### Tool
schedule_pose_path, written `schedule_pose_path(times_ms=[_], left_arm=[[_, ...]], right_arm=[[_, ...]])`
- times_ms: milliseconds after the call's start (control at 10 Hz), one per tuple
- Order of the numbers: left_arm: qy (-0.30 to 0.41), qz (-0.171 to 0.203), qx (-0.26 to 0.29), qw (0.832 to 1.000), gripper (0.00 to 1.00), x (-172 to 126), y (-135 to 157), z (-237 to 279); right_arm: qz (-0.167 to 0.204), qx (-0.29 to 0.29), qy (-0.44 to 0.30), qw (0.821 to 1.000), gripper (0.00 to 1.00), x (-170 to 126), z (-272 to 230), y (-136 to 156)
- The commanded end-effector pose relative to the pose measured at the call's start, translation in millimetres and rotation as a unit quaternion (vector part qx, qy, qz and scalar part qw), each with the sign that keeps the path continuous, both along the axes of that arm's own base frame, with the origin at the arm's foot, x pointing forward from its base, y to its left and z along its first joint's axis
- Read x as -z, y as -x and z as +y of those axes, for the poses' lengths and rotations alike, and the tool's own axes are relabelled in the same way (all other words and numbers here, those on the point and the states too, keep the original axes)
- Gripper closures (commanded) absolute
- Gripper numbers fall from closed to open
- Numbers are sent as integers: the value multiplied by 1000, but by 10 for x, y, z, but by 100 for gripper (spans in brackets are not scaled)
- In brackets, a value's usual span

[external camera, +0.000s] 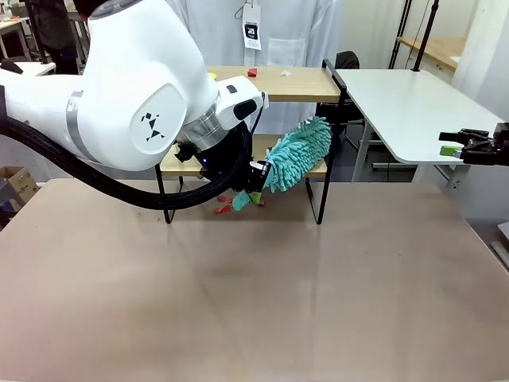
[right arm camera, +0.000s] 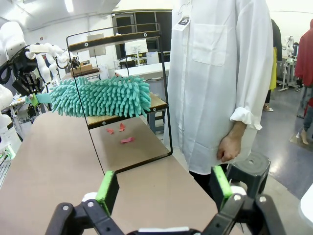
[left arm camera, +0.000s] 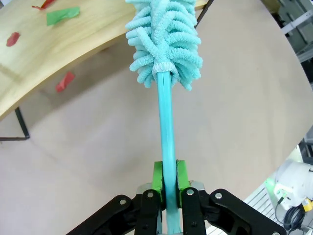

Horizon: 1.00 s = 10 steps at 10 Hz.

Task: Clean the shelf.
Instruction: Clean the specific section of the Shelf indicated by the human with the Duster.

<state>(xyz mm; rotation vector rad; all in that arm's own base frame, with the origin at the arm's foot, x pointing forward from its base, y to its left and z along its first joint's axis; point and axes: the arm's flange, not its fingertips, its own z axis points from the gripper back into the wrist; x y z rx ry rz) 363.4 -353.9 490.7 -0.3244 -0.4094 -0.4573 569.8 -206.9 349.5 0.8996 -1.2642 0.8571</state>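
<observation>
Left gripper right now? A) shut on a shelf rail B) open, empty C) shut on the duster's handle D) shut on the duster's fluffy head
C: in the left wrist view the left gripper has its green pads pressed on the thin handle of the teal duster, whose fluffy head sits well ahead, by the shelf.

The left arm (external camera: 135,87) hides the left half of the shelf (external camera: 302,83). The left wrist view's top edge cuts off the duster (left arm camera: 166,39) at its tip.
</observation>
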Motion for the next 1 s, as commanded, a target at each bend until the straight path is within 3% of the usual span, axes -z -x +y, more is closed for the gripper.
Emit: schedule_pose_path(times_ms=[0,900], left_arm=[[-32,-8,-33,999,87,-41,45,-18],[-89,-40,-145,985,87,-103,71,519]], right_arm=[[-2,-1,1,1000,0,-26,24,-8],[-2,-1,1,1000,0,-26,24,-8]])
